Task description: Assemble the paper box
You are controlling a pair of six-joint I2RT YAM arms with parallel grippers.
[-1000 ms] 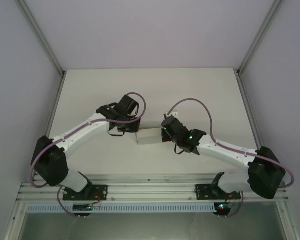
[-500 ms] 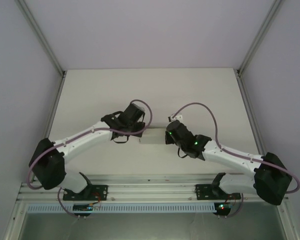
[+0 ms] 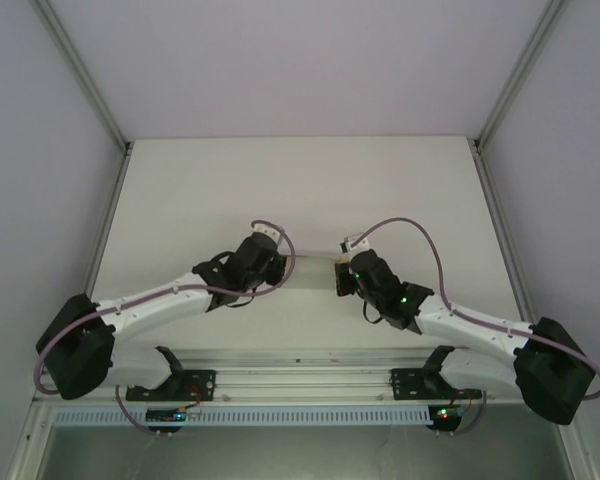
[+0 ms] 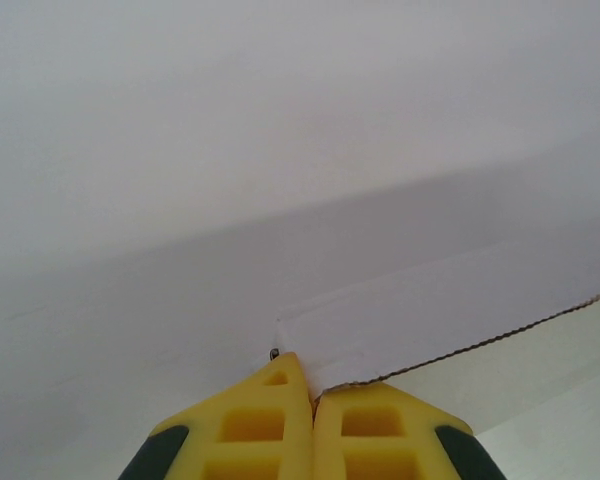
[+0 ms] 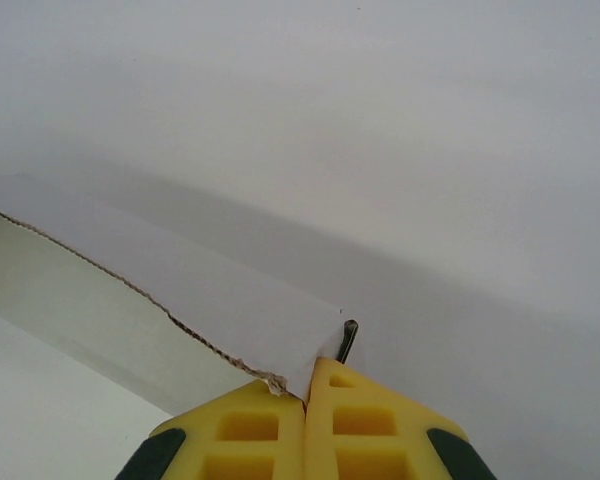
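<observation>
At paper box [image 5: 210,310] edges, left claw [image 4: 313,385], right claw [image 5: 305,385]; open table [image 3: 230,180] beyond.

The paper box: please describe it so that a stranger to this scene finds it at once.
On the pale table, look between the two arm tips. There the left gripper and the right gripper each pinch one end of the paper box, the white cardboard piece with a rough brown cut edge.

There are no words, numbers, labels or signs to read in any of the pictures.
</observation>
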